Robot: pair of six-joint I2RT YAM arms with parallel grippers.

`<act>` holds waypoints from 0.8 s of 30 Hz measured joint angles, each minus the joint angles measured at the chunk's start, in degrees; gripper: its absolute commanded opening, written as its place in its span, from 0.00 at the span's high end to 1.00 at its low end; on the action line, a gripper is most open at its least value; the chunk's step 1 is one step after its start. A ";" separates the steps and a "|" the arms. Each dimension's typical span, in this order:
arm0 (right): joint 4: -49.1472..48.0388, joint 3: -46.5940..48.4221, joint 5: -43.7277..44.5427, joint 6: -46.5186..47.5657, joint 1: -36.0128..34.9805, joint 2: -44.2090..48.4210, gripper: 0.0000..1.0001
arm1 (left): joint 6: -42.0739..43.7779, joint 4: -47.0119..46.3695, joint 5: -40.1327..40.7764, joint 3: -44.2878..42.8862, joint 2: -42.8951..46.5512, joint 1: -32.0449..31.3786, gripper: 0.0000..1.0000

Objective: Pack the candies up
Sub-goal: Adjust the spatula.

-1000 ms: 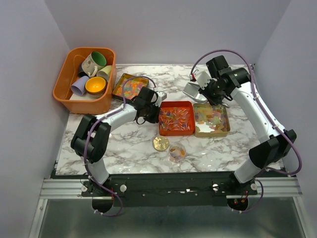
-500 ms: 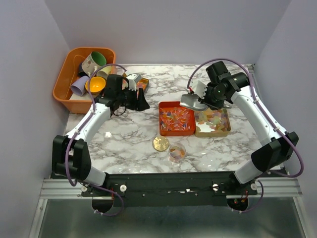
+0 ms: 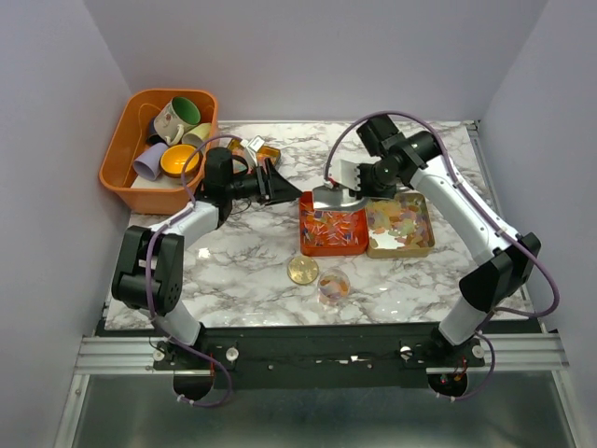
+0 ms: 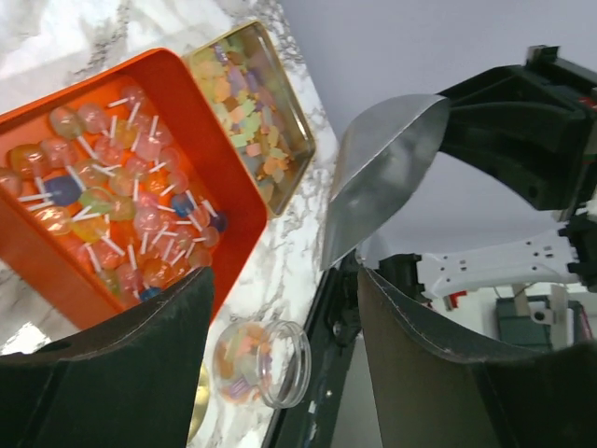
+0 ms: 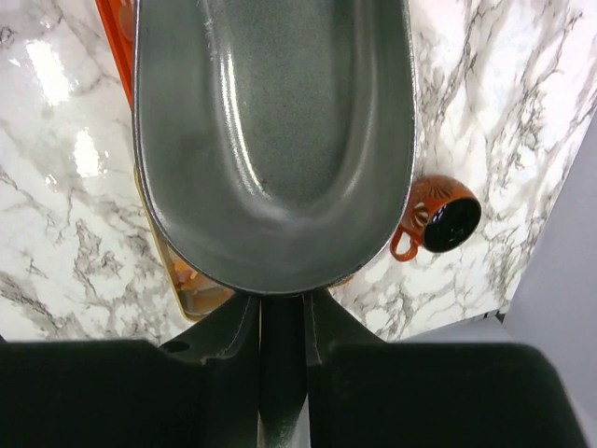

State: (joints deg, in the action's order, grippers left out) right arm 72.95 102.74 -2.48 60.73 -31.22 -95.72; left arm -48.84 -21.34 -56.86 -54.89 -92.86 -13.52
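Candies fill the red tray and the gold tray; a few lie in the clear jar. My right gripper is shut on the handle of a metal scoop, whose empty bowl hovers over the red tray's back edge. My left gripper is open and empty, left of the red tray and pointing at it. In the left wrist view its fingers frame the red tray, gold tray, scoop and jar.
An orange bin of mugs stands at the back left. A third tray peeks out behind the left arm. A gold disc lies beside the jar. A small orange mug lies on the marble near the scoop.
My left gripper has opened, risen beside the red tray, and now faces it. My right arm has carried the scoop left, from behind the gold tray to the red tray.
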 measured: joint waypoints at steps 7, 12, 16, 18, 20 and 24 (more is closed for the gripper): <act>0.35 3.67 -0.96 -2.80 -1.84 -3.89 0.99 | -5.97 -6.49 -2.58 -1.25 -2.47 -1.53 0.33; 0.48 7.06 -2.19 -5.20 -2.21 -5.88 0.99 | -6.54 -6.97 -3.41 -3.45 -4.94 -2.86 0.44; 0.59 8.79 -3.74 -6.51 -2.36 -6.43 0.99 | -7.26 -7.17 -3.74 -4.31 -7.17 -3.41 0.93; 0.72 9.14 -4.46 -7.10 -2.54 -6.54 0.95 | -8.11 -7.89 -4.63 -4.70 -8.09 -3.45 1.00; 1.07 9.03 -4.81 -7.15 -2.56 -6.69 0.82 | -9.18 -9.25 -6.64 -5.11 -8.92 -3.67 1.00; -2.93 3.39 -5.25 -6.95 -2.21 -4.33 0.71 | -10.99 -11.04 -8.24 -5.42 -10.21 -3.58 1.00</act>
State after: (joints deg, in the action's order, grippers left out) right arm 70.02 106.13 -7.73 53.78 -33.43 -100.05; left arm -59.83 -32.38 -65.10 -60.31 -103.07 -17.10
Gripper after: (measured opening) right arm 0.253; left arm 0.015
